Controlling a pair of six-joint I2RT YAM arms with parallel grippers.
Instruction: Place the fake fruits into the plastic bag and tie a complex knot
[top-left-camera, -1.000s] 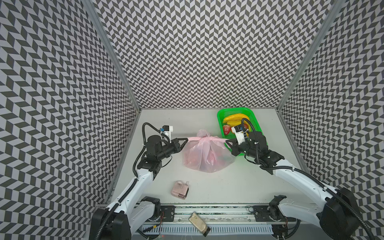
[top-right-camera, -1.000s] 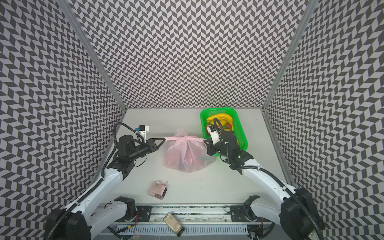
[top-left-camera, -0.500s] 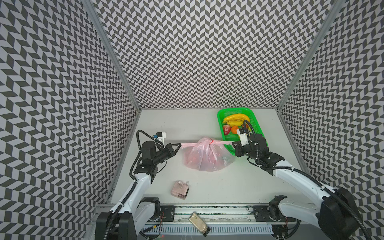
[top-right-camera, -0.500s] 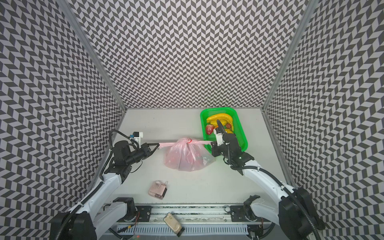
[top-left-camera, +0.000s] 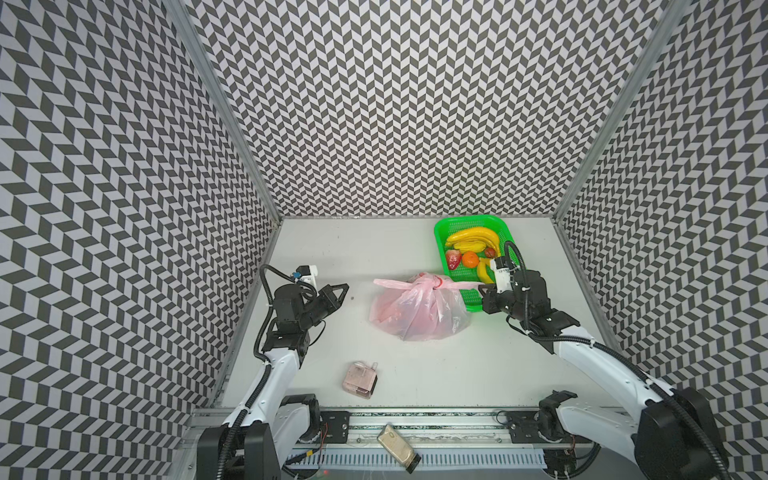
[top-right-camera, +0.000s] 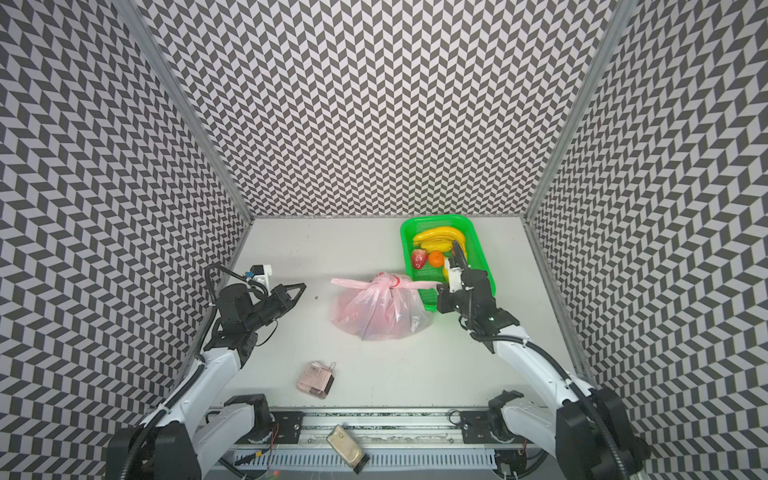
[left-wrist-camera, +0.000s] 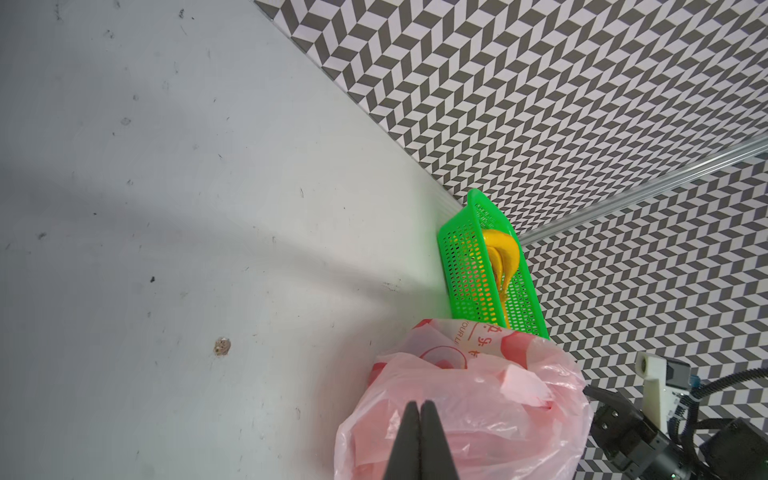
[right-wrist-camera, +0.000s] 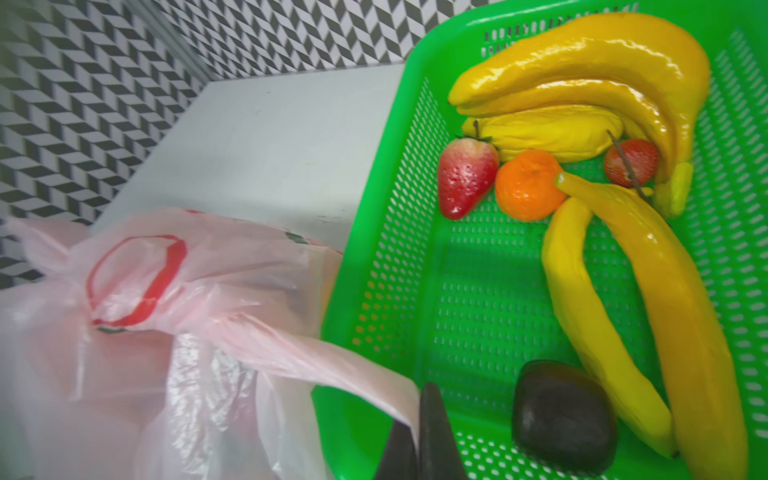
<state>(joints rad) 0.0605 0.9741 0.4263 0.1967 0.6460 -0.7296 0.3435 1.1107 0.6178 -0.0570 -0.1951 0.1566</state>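
Left gripper (top-left-camera: 345, 286) closed, empty, 9 o'clock of plastic bag (top-left-camera: 415, 316); right gripper (top-left-camera: 483, 287) pinched its tail, 3 o'clock.

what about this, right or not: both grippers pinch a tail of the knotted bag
Wrong on one count: only the right gripper pinches a tail of the knotted bag. In a top view the left gripper is shut on nothing, clear of the bag.

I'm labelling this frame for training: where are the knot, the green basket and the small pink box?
knot (top-left-camera: 434, 282): in a top view, the twisted bunch.
green basket (top-left-camera: 469, 222): in a top view, its far wall.
small pink box (top-left-camera: 360, 377): in a top view, its top face.
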